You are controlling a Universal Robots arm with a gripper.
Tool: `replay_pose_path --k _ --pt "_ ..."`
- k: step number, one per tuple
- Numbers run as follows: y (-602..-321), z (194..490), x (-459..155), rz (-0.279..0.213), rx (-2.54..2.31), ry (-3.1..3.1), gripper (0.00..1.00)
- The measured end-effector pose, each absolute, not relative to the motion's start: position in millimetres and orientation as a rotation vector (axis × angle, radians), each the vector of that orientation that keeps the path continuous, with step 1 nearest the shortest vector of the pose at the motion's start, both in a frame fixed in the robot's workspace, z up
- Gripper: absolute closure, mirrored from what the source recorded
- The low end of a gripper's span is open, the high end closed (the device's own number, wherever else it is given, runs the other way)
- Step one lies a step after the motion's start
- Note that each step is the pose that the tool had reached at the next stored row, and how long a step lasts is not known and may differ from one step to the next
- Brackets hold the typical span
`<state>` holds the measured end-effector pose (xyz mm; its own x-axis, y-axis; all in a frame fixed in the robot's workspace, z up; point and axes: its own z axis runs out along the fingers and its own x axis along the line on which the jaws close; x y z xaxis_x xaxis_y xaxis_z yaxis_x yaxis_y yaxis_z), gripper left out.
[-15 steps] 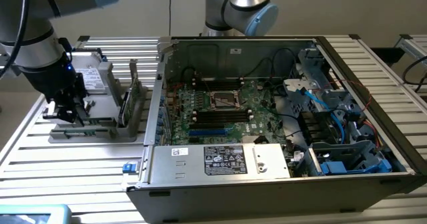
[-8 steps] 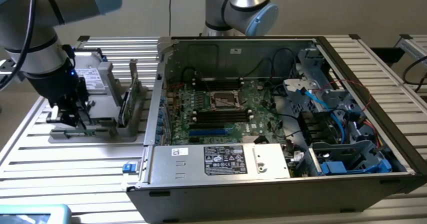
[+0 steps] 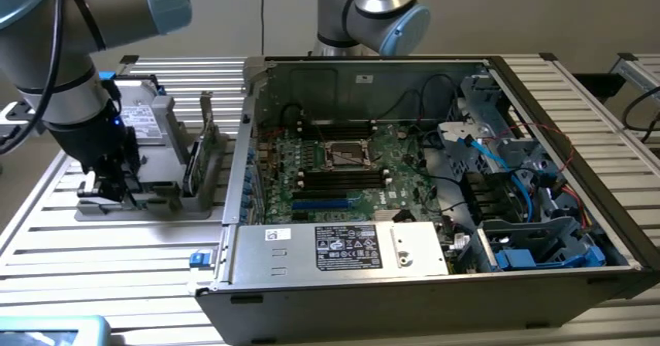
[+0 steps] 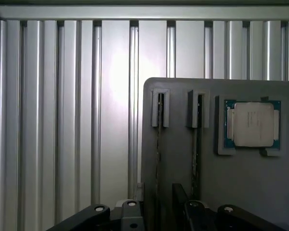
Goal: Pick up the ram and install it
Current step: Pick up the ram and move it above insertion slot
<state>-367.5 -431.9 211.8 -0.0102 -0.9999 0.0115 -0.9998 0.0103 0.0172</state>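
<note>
Poised at pick-up with gripper (image 4: 158, 217) part open and empty, low over holder (image 4: 245, 187), seemingly straddling ram (image 4: 159, 144) seated edge-up in its slot near cpu (image 4: 253, 124); calls for squaring on that thin edge before any squeeze.

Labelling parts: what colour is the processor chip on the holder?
The processor chip is silver, teal-edged; wrist view shows it best.
</note>
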Motion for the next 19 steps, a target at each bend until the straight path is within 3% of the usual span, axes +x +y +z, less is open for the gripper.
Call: replay_pose_path --k 19 --pt "-431.7 196.4 -367.4 -0.014 2.185 -2.222 0.64"
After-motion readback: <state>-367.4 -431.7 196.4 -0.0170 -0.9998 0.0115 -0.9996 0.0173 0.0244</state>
